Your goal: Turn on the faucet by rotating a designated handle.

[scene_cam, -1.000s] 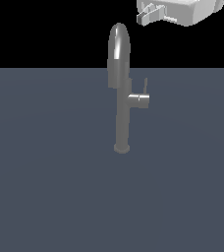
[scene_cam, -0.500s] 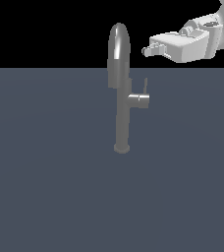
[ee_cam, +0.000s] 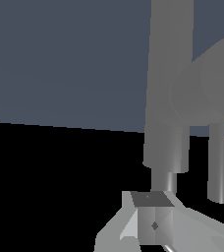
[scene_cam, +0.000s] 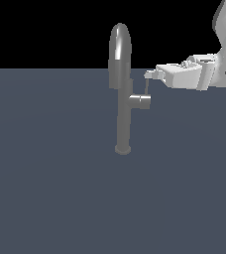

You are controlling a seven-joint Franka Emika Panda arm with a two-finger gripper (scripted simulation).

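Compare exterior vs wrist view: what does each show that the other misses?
Exterior only: the whole faucet from base collar to arched spout, the hand arriving from the exterior view's right with its tip at the upper end of the thin handle, and the arm behind it. Wrist only: a close look along the hand's fingers at the pipes; whether the hand is open or shut can't be told. Both: faucet, hand, grey surface.

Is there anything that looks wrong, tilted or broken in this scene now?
Nothing stands out. The faucet stands upright on its round base, its thin handle points up from the side stub, and the gripper is at the handle's top end.
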